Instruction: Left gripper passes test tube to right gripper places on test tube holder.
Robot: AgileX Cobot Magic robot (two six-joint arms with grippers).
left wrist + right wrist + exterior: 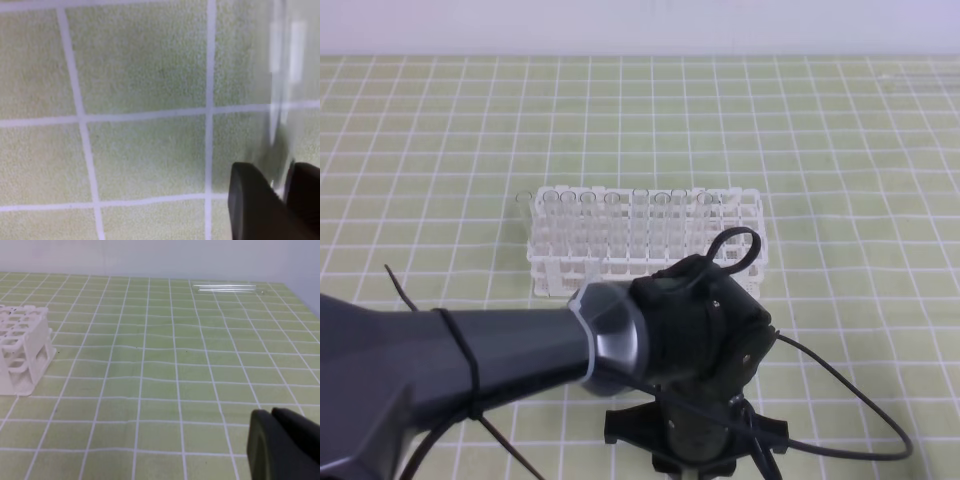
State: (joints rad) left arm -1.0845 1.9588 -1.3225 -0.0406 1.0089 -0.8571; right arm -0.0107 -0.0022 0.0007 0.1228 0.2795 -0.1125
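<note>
White test tube holder, green-checked cloth

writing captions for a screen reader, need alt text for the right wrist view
A green cloth with a white grid fills the view, with a clear test tube lying on its side at the far edge. A white test tube holder stands at left, and the right gripper's black fingers, closed together, show at lower right.

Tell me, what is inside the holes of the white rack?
In the test tube holder the high view shows clear tubes standing in the back rows. The left arm covers part of the front edge, so those holes cannot be seen. In the right wrist view, the visible end holes look empty.
</note>
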